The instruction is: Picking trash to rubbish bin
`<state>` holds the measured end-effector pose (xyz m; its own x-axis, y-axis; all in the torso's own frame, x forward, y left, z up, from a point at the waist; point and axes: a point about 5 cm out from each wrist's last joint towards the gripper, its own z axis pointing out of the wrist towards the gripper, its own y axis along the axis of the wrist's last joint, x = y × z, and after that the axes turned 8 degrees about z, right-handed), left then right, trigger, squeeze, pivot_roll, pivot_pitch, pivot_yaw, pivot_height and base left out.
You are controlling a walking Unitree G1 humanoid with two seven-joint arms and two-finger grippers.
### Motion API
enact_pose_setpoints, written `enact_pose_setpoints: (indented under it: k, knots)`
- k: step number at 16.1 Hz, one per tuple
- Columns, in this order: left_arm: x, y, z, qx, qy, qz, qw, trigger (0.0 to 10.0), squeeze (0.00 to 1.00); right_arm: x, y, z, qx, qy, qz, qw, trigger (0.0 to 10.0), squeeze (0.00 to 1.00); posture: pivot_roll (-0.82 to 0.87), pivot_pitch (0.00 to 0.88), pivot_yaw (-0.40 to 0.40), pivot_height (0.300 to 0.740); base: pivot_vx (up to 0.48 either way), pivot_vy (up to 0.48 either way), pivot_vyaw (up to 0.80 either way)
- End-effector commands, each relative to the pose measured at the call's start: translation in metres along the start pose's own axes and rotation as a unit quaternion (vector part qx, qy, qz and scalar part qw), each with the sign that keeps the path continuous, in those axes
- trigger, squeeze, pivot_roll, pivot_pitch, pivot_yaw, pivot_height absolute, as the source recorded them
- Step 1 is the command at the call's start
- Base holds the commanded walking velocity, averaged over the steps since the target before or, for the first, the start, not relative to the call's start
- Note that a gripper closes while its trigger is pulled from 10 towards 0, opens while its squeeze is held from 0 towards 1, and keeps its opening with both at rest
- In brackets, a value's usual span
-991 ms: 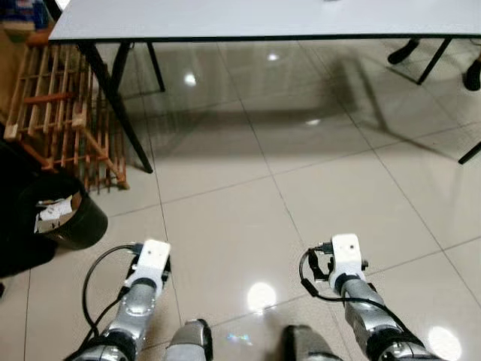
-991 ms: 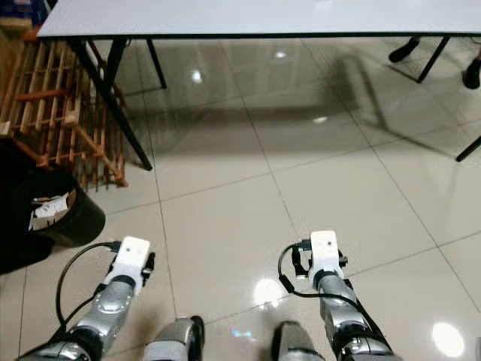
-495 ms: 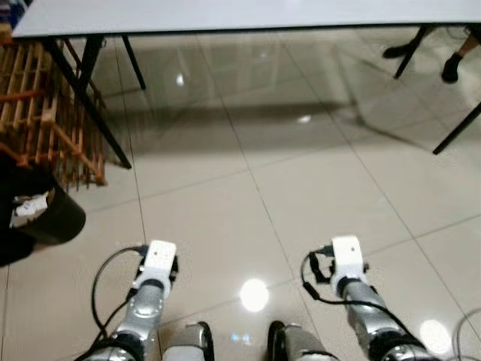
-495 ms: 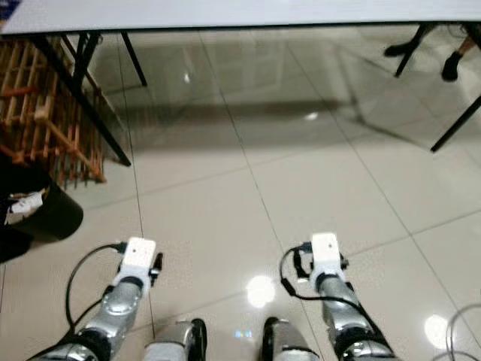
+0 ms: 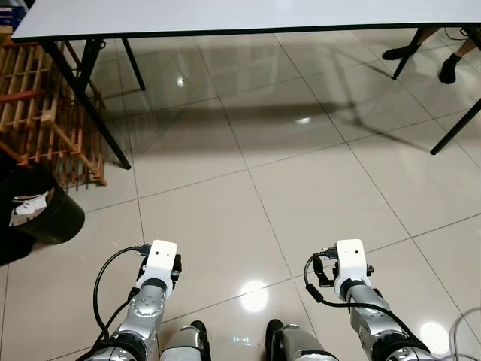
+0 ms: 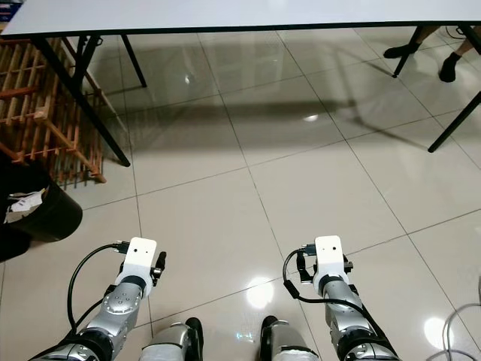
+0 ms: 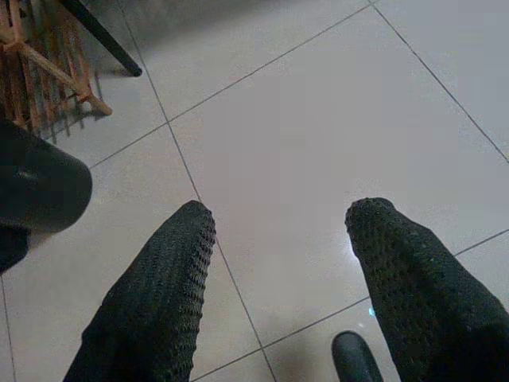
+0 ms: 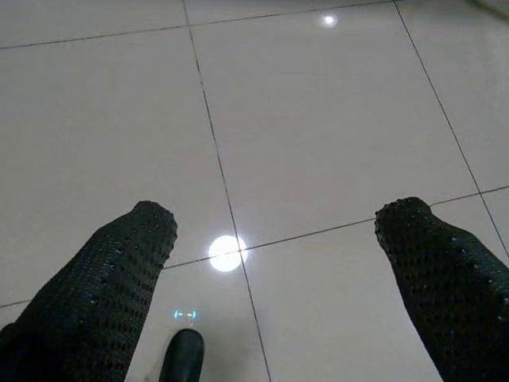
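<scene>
On the floor (image 5: 301, 173), no trash anywhere in sight. The view's swung right since a second ago, pushing the bin (image 5: 41, 214) out to the far left by the rack (image 5: 45, 113). Left hand (image 7: 274, 263) and right hand (image 8: 274, 263) both gape open, empty, so I guess it's searching.

The floor (image 5: 301, 188) is laid in glossy, smooth pale tiles in which lamps are mirrored. The table (image 5: 225, 15) is topped with a matt grey sheet and carried on matt black metal legs. Bare wood is seen in the slatted rack (image 5: 45, 113). The rubbish bin (image 5: 52, 218) looks like smooth black plastic, with crumpled paper (image 5: 30, 207) inside. The fingers (image 7: 151, 302) are covered in a rough, dimpled black surface.
</scene>
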<state>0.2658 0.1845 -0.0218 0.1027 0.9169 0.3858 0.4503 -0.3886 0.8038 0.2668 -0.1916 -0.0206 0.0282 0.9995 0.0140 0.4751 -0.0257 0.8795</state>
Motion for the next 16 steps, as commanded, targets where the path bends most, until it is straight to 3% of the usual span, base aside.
enact_pose_setpoints:
  k: [1, 6, 10, 15, 16]
  knots:
    - [0.000, -0.010, -0.003, 0.015, -0.003, 0.002, 1.000, 10.0, 0.00, -0.001, -0.012, -0.004, 0.022, -0.003, 0.004, 1.000, 10.0, 0.00, 0.01, 0.237, 0.016, 0.740, 0.289, 0.000, 0.00]
    - [0.001, -0.010, -0.003, 0.017, -0.005, 0.003, 1.000, 10.0, 0.00, 0.001, -0.011, -0.003, 0.020, -0.008, 0.011, 1.000, 10.0, 0.00, 0.01, 0.239, 0.020, 0.740, 0.302, 0.000, 0.00]
    - [-0.002, 0.006, 0.002, -0.014, -0.007, 0.002, 1.000, 10.0, 0.00, -0.006, 0.002, 0.000, -0.002, -0.025, 0.018, 1.000, 10.0, 0.00, 0.01, 0.237, 0.024, 0.740, 0.302, 0.000, 0.00]
    - [0.013, 0.069, 0.014, -0.150, 0.023, 0.011, 0.988, 10.0, 0.00, -0.007, 0.070, 0.010, -0.166, -0.029, 0.056, 0.984, 10.0, 0.00, 0.01, 0.241, 0.029, 0.740, 0.299, 0.000, 0.00]
    - [0.020, 0.096, 0.014, -0.210, 0.041, 0.011, 0.977, 10.0, 0.00, -0.006, 0.099, 0.010, -0.226, -0.025, 0.057, 0.972, 10.0, 0.00, 0.01, 0.243, 0.033, 0.740, 0.304, 0.000, 0.00]
